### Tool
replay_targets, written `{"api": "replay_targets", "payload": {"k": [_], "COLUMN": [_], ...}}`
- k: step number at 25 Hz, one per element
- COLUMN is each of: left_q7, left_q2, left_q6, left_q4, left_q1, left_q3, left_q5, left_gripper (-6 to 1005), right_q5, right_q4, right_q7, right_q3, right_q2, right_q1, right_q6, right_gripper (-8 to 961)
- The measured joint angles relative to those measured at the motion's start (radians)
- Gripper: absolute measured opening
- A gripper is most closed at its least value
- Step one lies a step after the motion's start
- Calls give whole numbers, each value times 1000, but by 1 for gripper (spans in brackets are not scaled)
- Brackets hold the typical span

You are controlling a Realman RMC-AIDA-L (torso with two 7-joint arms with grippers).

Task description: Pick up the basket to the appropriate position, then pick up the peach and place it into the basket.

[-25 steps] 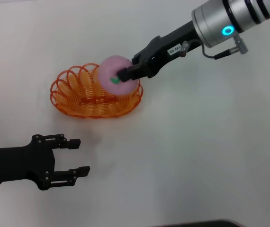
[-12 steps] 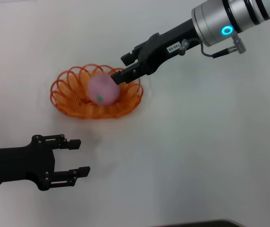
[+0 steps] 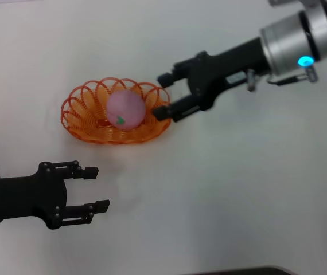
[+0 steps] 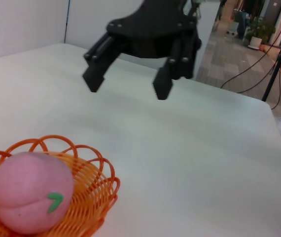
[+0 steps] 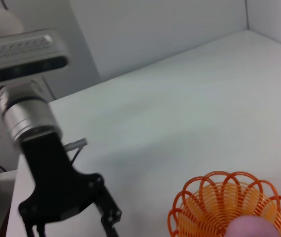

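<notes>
Near left on the white table (image 3: pixel 238 189), the left gripper (image 3: pixel 92 189) sits idle, jaws apart and empty. Farther back, the peach (image 3: pixel 125 110) rests inside the orange basket (image 3: pixel 80 117). Just right of the basket's rim, the right gripper (image 3: pixel 164 94) hovers with jaws spread wide, holding nothing.

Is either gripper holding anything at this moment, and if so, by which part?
Nothing is held. The right gripper is open beside the basket, clear of the peach lying inside it. The left gripper is open and empty over the table.
</notes>
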Motion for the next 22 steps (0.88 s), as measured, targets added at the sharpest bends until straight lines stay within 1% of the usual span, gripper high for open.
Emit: {"api": "replay_targets", "payload": {"k": [7, 9, 13, 16, 22], "left_q7": [3, 3, 5, 6, 6], "left_q2": [-1, -2, -2, -2, -2], "left_q6": [-4, -5, -5, -1, 7], "left_q4": [-2, -4, -4, -6, -8], "left_q1": [1, 1, 0, -6, -3], "left_q3": [-2, -1, -1, -1, 0], "left_q5": [-9, -19, -40, -42, -42], "left_gripper": [708, 708, 707, 707, 706], "right_q5": [4, 4, 6, 7, -7], "right_q4": [-14, -14, -14, -11, 6], "right_q7": [-190, -224, -325, -371, -413], "right_q3": [80, 105, 189, 221, 226], "right_q2": [-12, -15, -10, -9, -17], "right_q1": [-131, -159, -220, -254, -297], "right_q6": [-49, -63, -109, -137, -146], "right_gripper": [863, 863, 864, 864, 865]}}
